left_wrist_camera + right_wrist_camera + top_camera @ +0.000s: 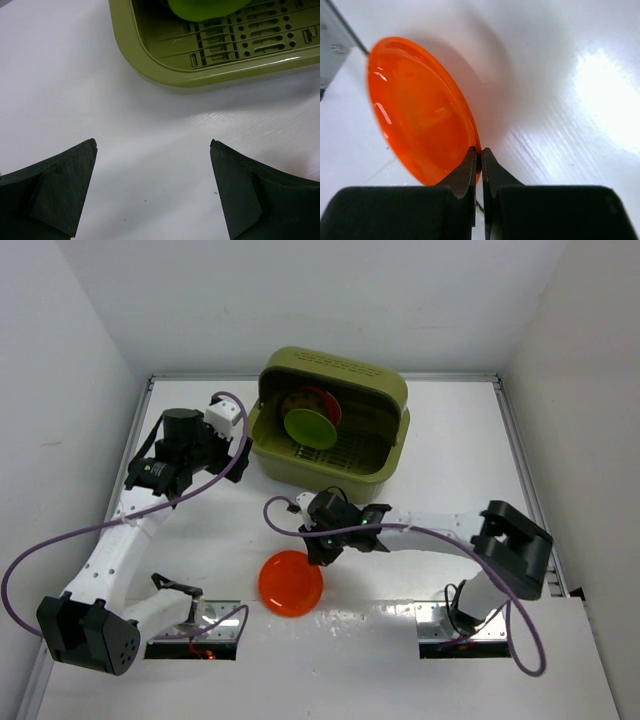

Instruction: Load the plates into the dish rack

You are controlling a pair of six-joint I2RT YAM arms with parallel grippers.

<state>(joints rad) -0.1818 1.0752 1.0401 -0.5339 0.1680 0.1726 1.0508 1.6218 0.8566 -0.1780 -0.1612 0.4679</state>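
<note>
The olive-green dish rack (380,472) stands at the back centre. A lime green plate (310,428) stands on edge inside it, with an orange-red plate (326,400) and a brown patterned plate (296,400) behind it. My right gripper (318,552) is shut on the rim of the other orange-red plate (291,583), seen close in the right wrist view (417,112), tilted just above the table. My left gripper (240,447) is open and empty over bare table beside the rack's left front corner (150,60); the green plate's edge (205,9) shows at the top.
White walls enclose the table on the left, back and right. Metal mounting plates (210,625) hold the arm bases at the near edge. A purple cable (60,545) loops along the left arm.
</note>
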